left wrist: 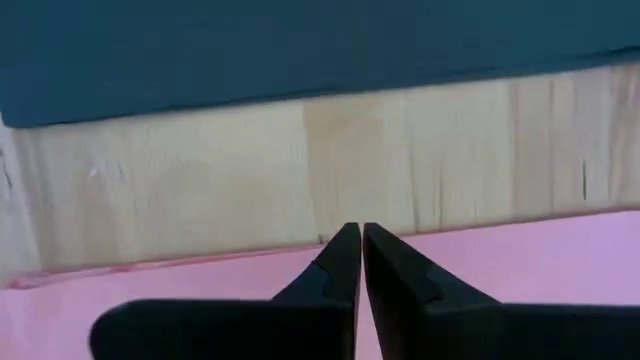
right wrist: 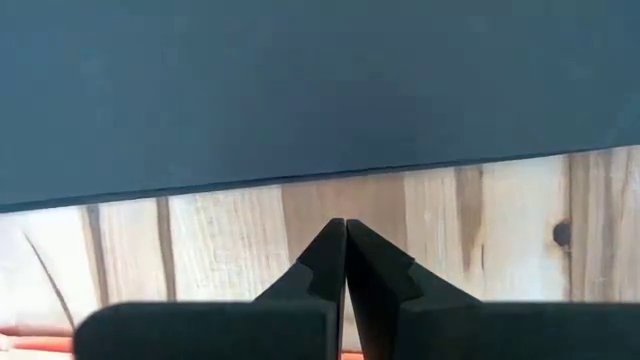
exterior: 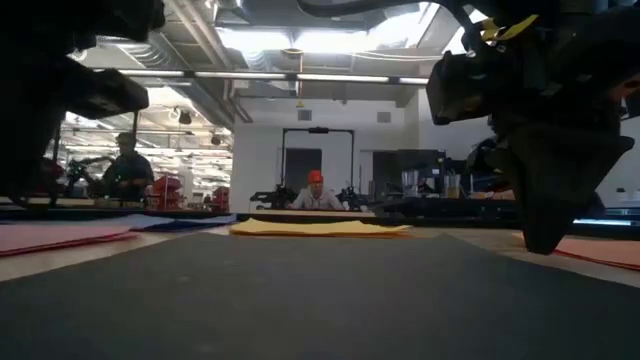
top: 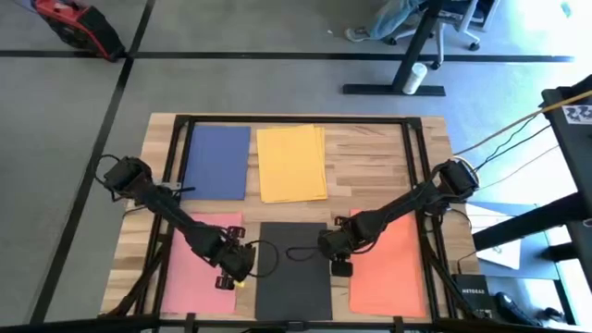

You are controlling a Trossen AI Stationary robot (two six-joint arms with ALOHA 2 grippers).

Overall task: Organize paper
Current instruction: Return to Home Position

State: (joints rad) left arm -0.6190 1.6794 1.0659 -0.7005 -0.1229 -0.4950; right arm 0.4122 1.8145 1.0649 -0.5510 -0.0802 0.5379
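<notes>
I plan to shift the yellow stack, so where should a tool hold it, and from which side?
Probably the edge facing the black paper, coming from that side: the yellow stack lies flat, and bare wood there leaves room to slide a finger under.

Blue stack (top: 217,163), yellow stack (top: 291,164) — pink (top: 192,277), black (top: 294,273), orange (top: 393,268) nearer, all flat

High view: straight down from well above, whole table (top: 370,148) and surrounding floor in frame.
Low view: at table-top height, level across the black paper (exterior: 300,300) — facing the room.
Left wrist view: close, past the left fingers (left wrist: 330,275), over pink paper (left wrist: 560,265).
Right wrist view: close, past the right fingers (right wrist: 322,262), over bare table.
Shared: black paper, in all four.
</notes>
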